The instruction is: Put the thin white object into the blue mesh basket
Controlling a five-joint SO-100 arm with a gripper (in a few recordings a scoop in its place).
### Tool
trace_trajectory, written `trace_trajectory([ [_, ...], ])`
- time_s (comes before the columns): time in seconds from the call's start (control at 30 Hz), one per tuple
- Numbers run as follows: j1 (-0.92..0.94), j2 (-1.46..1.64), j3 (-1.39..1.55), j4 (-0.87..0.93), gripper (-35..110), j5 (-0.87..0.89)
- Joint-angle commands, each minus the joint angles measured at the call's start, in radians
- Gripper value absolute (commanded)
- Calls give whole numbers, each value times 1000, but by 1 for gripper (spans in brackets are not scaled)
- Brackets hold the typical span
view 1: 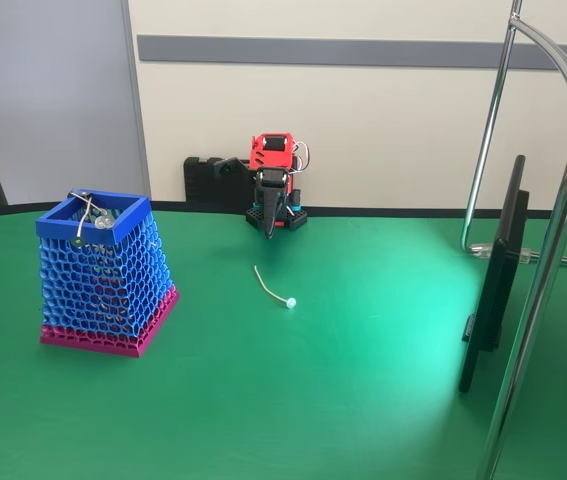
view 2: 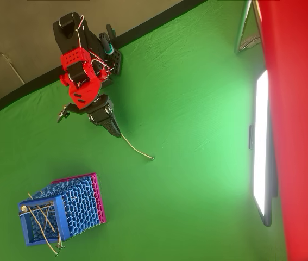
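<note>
The thin white object (view 1: 271,286) is lying bare on the green desk (view 1: 363,380), well apart from the blue mesh basket (view 1: 108,275), so you are facing everything yet, the tool (view 1: 269,228) apparently closed and empty.

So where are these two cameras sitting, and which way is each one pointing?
Fixed view: low at the table's near edge, facing the back wall; it shows the red and black arm head-on with its hand pointing down, the strand and the basket.
Overhead view: high above, looking down; the arm is at the top left, its hand by the strand's end, the basket lower left.
Both show the arm, strand, basket, green table and screen.
</note>
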Motion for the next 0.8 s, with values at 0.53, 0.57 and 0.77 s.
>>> trace_trajectory([
  [0.53, -20, 8, 8, 3, 1, -26],
  [0.57, -23, 8, 8, 3, 1, -26],
  [0.77, -29, 8, 8, 3, 1, -34],
])
